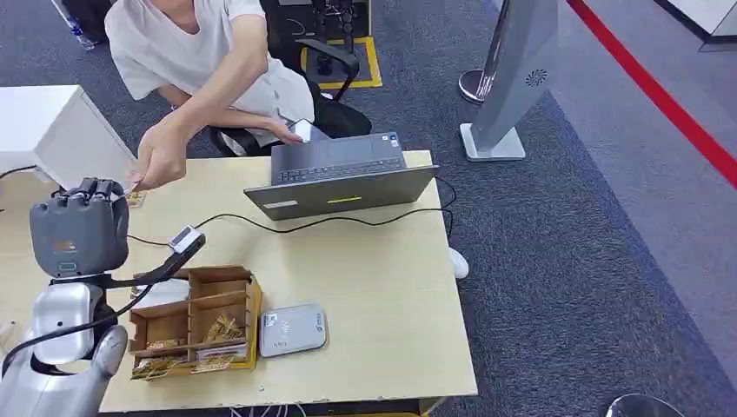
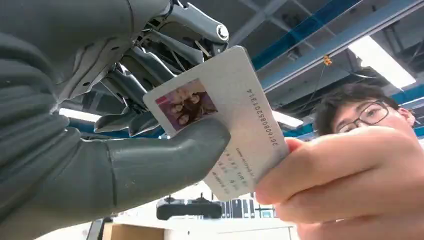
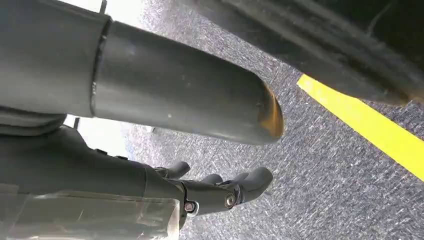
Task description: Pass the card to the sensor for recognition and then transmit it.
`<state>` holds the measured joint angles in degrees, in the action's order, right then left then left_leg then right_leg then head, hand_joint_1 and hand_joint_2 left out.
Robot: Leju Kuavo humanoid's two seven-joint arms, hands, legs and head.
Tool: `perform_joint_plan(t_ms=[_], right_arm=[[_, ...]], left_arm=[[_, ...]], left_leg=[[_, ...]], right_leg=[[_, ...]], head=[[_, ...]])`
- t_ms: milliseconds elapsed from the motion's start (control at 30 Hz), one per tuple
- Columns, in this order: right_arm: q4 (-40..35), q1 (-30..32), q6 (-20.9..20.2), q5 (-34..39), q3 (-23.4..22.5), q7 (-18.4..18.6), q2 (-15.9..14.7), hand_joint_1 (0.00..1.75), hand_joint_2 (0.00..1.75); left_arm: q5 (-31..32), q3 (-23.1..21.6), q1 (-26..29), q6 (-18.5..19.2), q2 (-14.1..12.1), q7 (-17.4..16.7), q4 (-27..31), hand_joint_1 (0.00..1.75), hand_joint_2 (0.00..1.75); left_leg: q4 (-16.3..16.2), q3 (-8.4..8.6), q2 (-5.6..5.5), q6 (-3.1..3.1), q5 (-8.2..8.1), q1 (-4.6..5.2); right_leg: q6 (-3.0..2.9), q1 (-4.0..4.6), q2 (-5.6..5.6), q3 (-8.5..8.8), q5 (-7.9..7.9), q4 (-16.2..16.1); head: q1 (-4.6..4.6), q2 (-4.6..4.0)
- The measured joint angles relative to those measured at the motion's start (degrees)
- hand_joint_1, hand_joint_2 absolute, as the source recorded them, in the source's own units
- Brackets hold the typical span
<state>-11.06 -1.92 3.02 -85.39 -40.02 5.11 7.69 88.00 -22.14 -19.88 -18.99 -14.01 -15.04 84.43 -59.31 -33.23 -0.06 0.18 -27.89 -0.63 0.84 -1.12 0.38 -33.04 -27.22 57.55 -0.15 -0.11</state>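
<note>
Stage: handover, judged from the card (image 2: 227,125) being held by both the robot and a person at once; the sensor step appears done or skipped, which I cannot tell.
Card: raised above the far left of the counter (image 1: 374,287), pinched in the left hand (image 1: 82,230), its free end gripped by the person's hand (image 2: 345,185).
Left hand fingers: the thick thumb (image 2: 170,155) presses the card's printed face against the darker fingers behind it, a firm pinch.
Right hand (image 3: 220,192): hanging low over the carpet, fingers loosely curled with nothing in them.
Sensor: the pale flat reader (image 1: 292,330) lies near the front edge, just right of the wooden organiser (image 1: 195,317), well apart from the card.
Other items: an open laptop (image 1: 343,178) at the far side, its cable trailing across the top.
Risk one: if the thumb keeps its pinch while the person pulls, the card may bend or jerk free.
Risk two: releasing before the person's grip is secure would let the card fall onto the counter or floor.
Risk three: the arm drifting toward the person's face, which is close behind.
</note>
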Motion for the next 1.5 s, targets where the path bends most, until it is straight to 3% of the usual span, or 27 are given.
perform_joint_plan(t_ms=[267, 300, 467, 600, 767, 967, 1100, 1300, 1400, 1500], right_arm=[[0.0, 0.0, -0.6, 0.0, 0.0, 0.4, 0.0, 0.00, 0.00], [0.0, 0.0, -0.6, 0.0, 0.0, 0.4, 0.0, 0.00, 0.00], [0.0, 0.0, -0.6, 0.0, 0.0, 0.4, 0.0, 0.00, 0.00], [0.0, 0.0, -0.6, 0.0, 0.0, 0.4, 0.0, 0.00, 0.00], [0.0, 0.0, -0.5, 0.0, 0.0, 0.4, 0.0, 0.00, 0.00], [0.0, 0.0, -0.4, 0.2, 0.0, 0.4, 0.0, 0.00, 0.00], [0.0, 0.0, 0.1, 1.0, -0.4, 0.8, 0.0, 0.00, 0.00], [0.0, 0.0, 0.5, 2.6, -1.0, 1.3, 0.0, 0.00, 0.00], [0.0, 0.3, 1.1, 4.0, -2.1, 1.4, 0.0, 0.00, 0.00], [0.0, 0.3, 1.3, 4.3, -3.2, 1.4, 0.2, 0.00, 0.00]], left_arm=[[0.0, -0.1, -0.6, 0.6, -0.8, 0.7, -3.1, 1.75, 1.75], [0.0, -0.2, -0.6, 0.6, -0.8, 0.7, -3.2, 0.00, 1.75], [0.0, -0.2, -0.5, 0.7, -0.6, 1.0, -3.8, 0.00, 1.75], [0.0, 0.2, 0.1, 0.3, 0.5, 3.8, -3.8, 0.00, 1.75], [0.0, 0.6, 0.8, 0.5, 1.6, 4.9, -3.6, 0.00, 1.75], [0.0, 0.7, 2.1, 2.8, 3.1, 5.0, -1.7, 0.00, 1.75], [0.0, 0.7, 4.5, 7.7, 4.5, 5.1, 3.0, 0.00, 1.75], [-0.2, 0.3, 7.7, 11.2, 5.6, 5.8, 9.5, 0.00, 1.75], [-0.1, -2.5, 11.9, 11.2, 5.4, 5.6, 16.0, 0.00, 1.75], [0.0, -7.3, 15.4, 10.3, 3.1, 3.1, 22.0, 0.00, 1.75]], left_leg=[[0.0, 0.00, 0.27, -0.01, 0.00, -0.01], [0.0, -0.01, 0.30, -0.02, -0.01, -0.01], [0.0, -0.05, 0.29, -0.01, -0.09, -0.01], [0.0, -0.12, 0.18, -0.01, -0.10, -0.01], [0.0, -0.11, 0.17, -0.01, -0.08, -0.01], [0.0, -0.11, 0.16, -0.01, -0.06, -0.01], [0.0, -0.11, 0.16, -0.01, -0.07, -0.01], [0.0, -0.10, 0.20, -0.01, -0.09, -0.01], [0.0, -0.13, 0.19, 0.02, -0.12, -0.01], [0.0, -0.15, 0.18, 0.01, -0.15, 0.00]], right_leg=[[-0.03, 0.01, 0.34, -0.13, 0.04, 0.0], [-0.03, 0.01, 0.40, -0.16, 0.04, 0.0], [-0.02, 0.01, 0.42, -0.20, -0.02, 0.0], [-0.01, 0.01, 0.26, -0.20, -0.03, 0.0], [0.00, 0.00, 0.25, -0.18, -0.01, 0.0], [-0.02, 0.01, 0.25, -0.18, 0.01, 0.0], [-0.01, 0.01, 0.26, -0.19, -0.01, 0.0], [-0.01, 0.00, 0.28, -0.19, -0.01, 0.0], [0.00, 0.00, 0.26, -0.20, -0.03, 0.0], [0.00, 0.00, 0.25, -0.22, -0.04, 0.0]], head=[[0.00, 0.00], [0.00, 0.00], [0.00, 0.00], [0.02, -0.02], [0.00, -0.02], [0.02, 0.00], [0.00, 0.00], [-0.02, 0.00], [-0.04, 0.00], [0.07, -0.02]])
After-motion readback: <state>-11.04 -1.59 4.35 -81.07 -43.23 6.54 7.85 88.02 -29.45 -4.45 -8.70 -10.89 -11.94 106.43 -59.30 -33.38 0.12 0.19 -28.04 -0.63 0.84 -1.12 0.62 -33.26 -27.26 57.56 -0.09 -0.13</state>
